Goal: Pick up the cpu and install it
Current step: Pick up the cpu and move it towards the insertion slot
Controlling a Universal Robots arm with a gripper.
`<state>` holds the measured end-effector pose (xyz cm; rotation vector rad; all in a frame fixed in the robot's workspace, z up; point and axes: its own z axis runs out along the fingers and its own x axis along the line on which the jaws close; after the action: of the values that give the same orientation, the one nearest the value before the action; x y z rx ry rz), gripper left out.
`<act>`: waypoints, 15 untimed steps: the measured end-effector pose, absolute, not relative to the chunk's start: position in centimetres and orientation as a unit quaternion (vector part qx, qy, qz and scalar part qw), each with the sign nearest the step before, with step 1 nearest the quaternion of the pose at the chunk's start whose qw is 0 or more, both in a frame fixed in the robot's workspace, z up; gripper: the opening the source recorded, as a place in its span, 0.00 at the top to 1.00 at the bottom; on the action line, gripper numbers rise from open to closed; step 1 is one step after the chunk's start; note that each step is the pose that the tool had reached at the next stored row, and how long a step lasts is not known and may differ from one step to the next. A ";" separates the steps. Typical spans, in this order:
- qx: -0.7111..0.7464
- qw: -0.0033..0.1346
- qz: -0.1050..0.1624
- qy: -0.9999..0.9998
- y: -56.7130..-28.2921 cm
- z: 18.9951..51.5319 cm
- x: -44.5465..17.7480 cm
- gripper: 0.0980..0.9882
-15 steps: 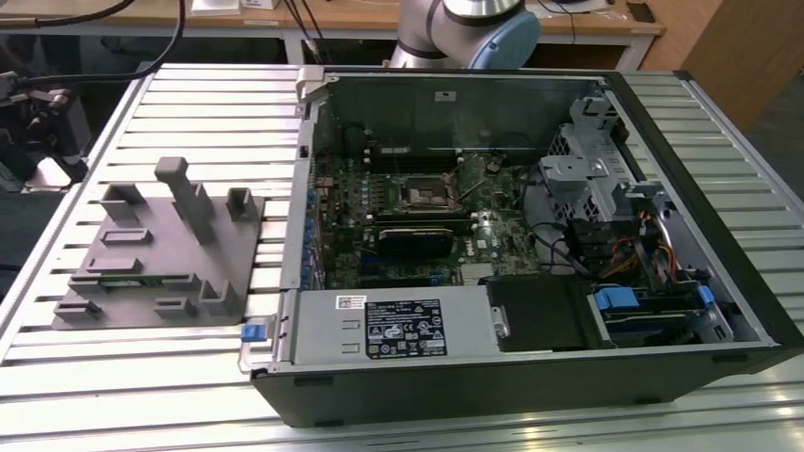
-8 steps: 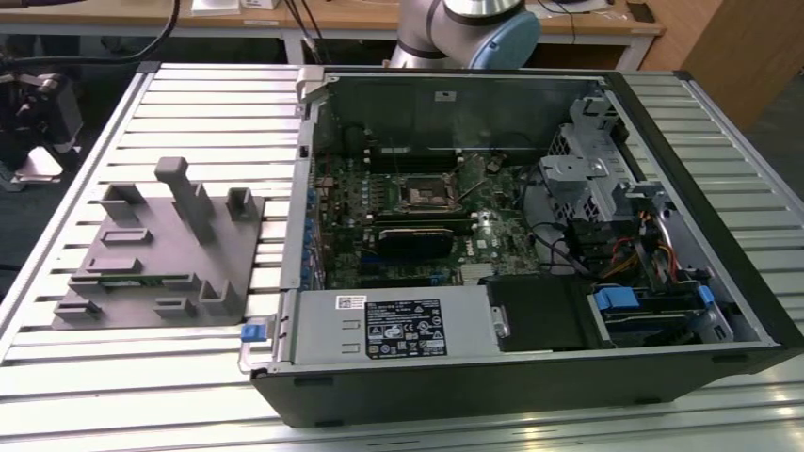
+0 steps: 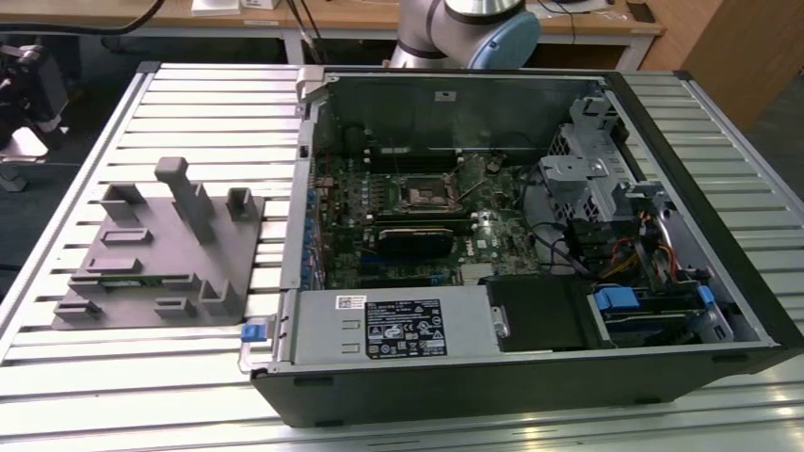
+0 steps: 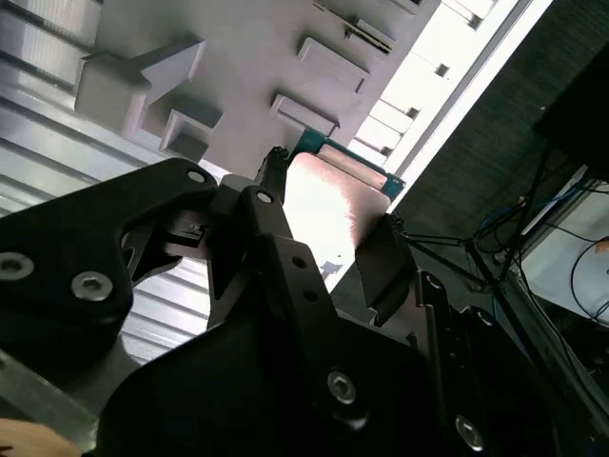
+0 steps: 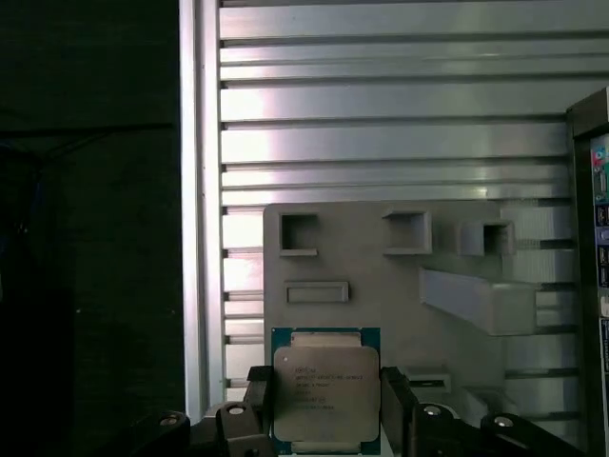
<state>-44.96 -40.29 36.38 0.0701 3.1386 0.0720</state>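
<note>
The cpu, a small square chip with a silvery metal top on a green edge, sits between my two black fingers. My gripper is shut on the cpu, one finger against each side. In the second wrist view the cpu shows its pale glossy face between the same fingers of the gripper. It hangs above the grey tray, over that tray's edge near the table rim. In the exterior view the black square socket lies on the motherboard inside the open computer case.
The grey tray with raised blocks and slots lies on the slatted metal table, at the exterior view's left of the case. Drive cages and cables fill the case's right side. The arm's base stands behind the case.
</note>
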 end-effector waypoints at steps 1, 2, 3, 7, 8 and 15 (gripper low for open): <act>0.022 0.001 0.023 0.999 -40.3 36.7 -45.0 0.50; 0.022 0.001 0.023 0.999 -40.3 37.0 -45.0 0.50; 0.022 0.001 0.023 0.999 -40.2 37.3 -45.0 0.50; 0.022 0.001 0.023 0.999 -40.2 38.4 -45.0 0.50; 0.022 0.001 0.023 0.999 -40.2 38.5 -45.0 0.50; 0.022 0.001 0.023 0.999 -40.2 38.6 -44.6 0.50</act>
<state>-44.60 -40.20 38.56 0.0701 3.1386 0.0723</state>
